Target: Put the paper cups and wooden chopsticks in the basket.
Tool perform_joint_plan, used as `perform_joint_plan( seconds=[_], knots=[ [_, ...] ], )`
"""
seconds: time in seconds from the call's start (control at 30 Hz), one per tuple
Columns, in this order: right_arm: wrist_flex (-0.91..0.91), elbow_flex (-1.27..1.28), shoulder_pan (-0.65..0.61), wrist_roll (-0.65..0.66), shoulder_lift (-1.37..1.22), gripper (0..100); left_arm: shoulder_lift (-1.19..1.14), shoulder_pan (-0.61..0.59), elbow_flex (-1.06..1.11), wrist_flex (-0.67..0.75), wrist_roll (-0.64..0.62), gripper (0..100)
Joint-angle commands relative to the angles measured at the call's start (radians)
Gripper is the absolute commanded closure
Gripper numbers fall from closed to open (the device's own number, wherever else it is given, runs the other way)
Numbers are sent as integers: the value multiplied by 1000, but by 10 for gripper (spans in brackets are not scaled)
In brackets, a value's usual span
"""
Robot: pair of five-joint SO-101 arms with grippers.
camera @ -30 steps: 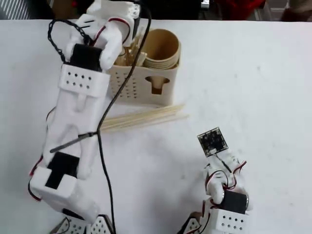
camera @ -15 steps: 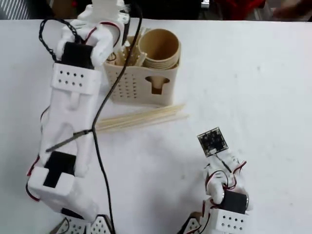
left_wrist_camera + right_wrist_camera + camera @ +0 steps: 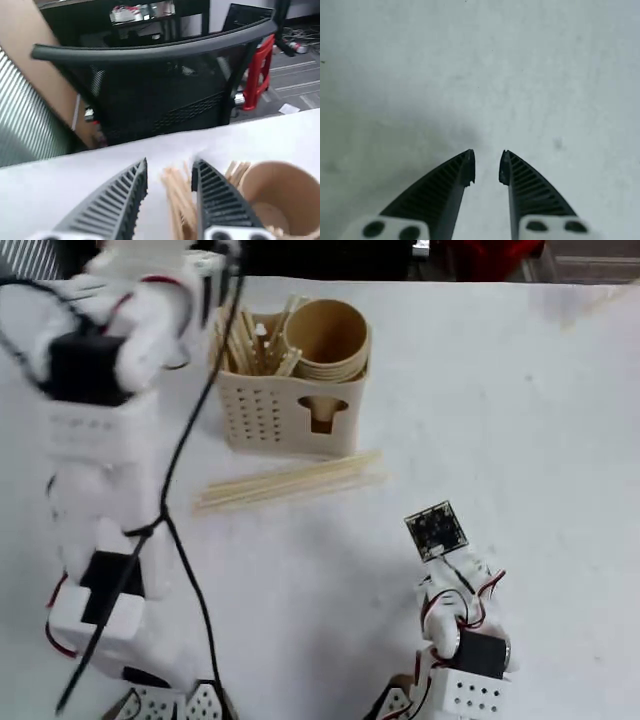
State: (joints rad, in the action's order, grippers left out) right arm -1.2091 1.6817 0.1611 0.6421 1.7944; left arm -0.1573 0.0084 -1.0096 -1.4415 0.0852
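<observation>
The left tool (image 3: 170, 165) has its two ribbed black jaws parted and grips nothing; the wrist view looks between them at the far edge of the bench (image 3: 60, 190). Past the jaw tips stand the upright chopsticks (image 3: 177, 200), pale wooden sticks leaning a little against one another, and just beside them is the round brown mouth of the paper cups (image 3: 272, 195). In the high view the left arm (image 3: 95, 420) runs up the left side of the bench, with a black cable (image 3: 185, 430) hanging along it, and its upper end sits near the far left corner of the basket (image 3: 285, 420). The basket is cream plastic with a perforated wall and a cut-out handle. The cups sit nested inside it on the side away from the left arm, and the upright sticks fill the side nearer that arm. The loose chopsticks (image 3: 290, 483) lie flat on the bench as a long thin bundle just in front of the basket, roughly parallel to its front wall and not touching it. The right tool (image 3: 487, 157) points down at bare white bench, its jaws slightly apart with a narrow gap at the tips, holding nothing. The right arm (image 3: 465, 640) is folded low at the near edge, well apart from the basket and the loose bundle. Beyond the bench stands a black mesh chair (image 3: 150, 85).
</observation>
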Motion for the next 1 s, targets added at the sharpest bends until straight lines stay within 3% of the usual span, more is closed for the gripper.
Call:
perform_joint_plan(
  seconds=[0.0, 0.07, 0.27, 0.33, 0.53, 0.7, 0.8, 0.97],
  knots=[
    [10, 8, 4, 9, 4, 900, 16, -56, -196, -259, -5, 840],
    [10, 8, 4, 9, 4, 900, 16, -68, -239, -353, -5, 839],
    [10, 8, 4, 9, 4, 900, 19, -166, -163, -351, -2, 839],
    [10, 8, 4, 9, 4, 900, 41, -163, -75, -351, 63, 839],
    [12, 8, 4, 9, 4, 900, 274, -51, 361, -348, 181, 839],
    [12, 8, 4, 9, 4, 900, 541, 160, 890, -308, 327, 871],
    [12, 8, 4, 9, 4, 900, 673, 236, 1244, -161, 405, 876],
    [12, 8, 4, 9, 4, 900, 788, 205, 1682, 112, 414, 876]
  ],
)
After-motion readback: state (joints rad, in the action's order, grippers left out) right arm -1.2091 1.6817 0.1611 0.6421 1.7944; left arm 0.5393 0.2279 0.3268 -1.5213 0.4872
